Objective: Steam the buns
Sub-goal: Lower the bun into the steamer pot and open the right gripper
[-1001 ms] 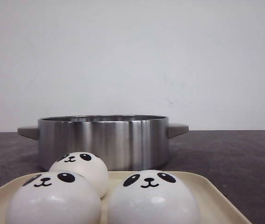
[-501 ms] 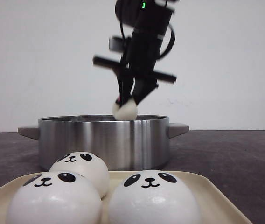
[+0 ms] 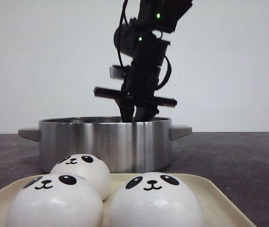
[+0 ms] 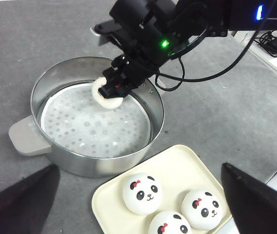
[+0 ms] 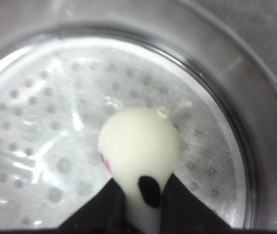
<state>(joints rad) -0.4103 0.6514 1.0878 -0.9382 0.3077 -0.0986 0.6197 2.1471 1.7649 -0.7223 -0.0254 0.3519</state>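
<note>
My right gripper [image 3: 135, 112] reaches down into the steel steamer pot [image 3: 106, 142], and its tips are hidden behind the rim in the front view. It is shut on one white panda bun [image 5: 138, 141], which is squeezed between the fingers just above the perforated, cloth-lined steamer plate [image 5: 46, 122]. The left wrist view shows this bun [image 4: 105, 92] inside the pot [image 4: 87, 165]. Three more buns [image 4: 141, 193] [image 4: 202, 208] [image 4: 170, 225] sit on the cream tray [image 4: 177, 163] in front of the pot. My left gripper [image 4: 139, 167] hangs open and empty high above the tray.
The pot has two grey side handles [image 3: 29, 134] [image 3: 181, 131]. The tray [image 3: 219, 198] lies close in front of the pot on the dark grey table. Cables and a white unit [image 4: 275, 44] are beyond the table's edge.
The right arm came down into view with the bun. It has lowered from above the pot rim until the bun is below the rim. The three buns on the tray have not moved.
</note>
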